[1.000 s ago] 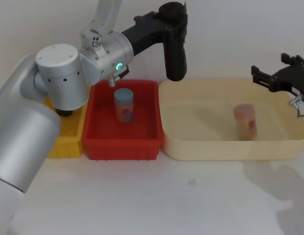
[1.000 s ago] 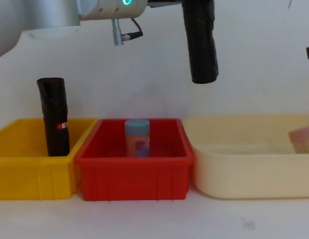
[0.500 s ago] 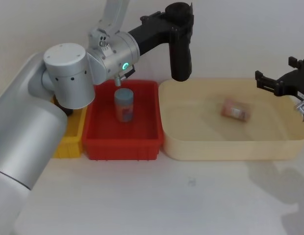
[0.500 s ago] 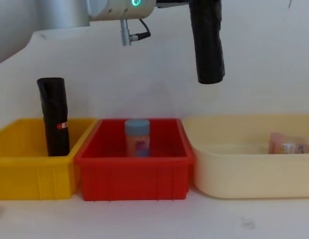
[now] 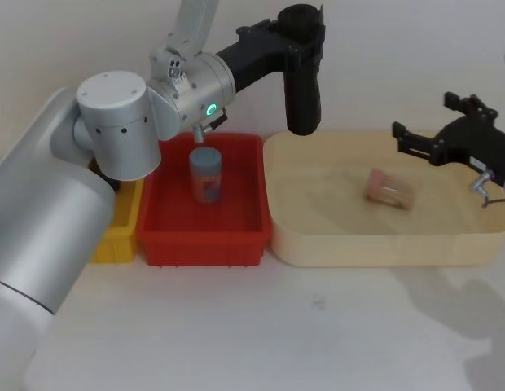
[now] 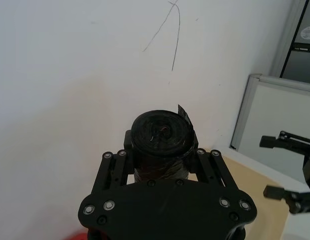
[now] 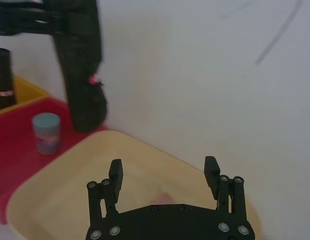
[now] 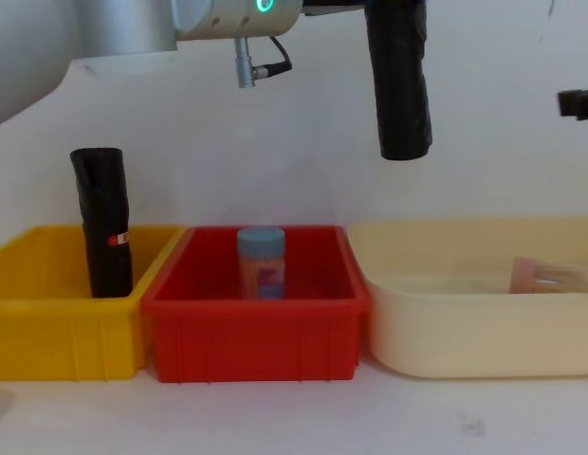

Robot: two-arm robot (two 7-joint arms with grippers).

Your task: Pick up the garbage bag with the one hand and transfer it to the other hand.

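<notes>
The bag (image 5: 302,98) hangs upright, clamped in the left gripper (image 5: 295,37), well left of the right gripper (image 7: 163,170), whose jaws are wide open and empty.

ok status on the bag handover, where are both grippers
Left gripper shut on garbage bag, bag upright in the air. Right gripper open over the cream tub, apart from the bag. Pink jar lying in the tub below, not between them.
</notes>
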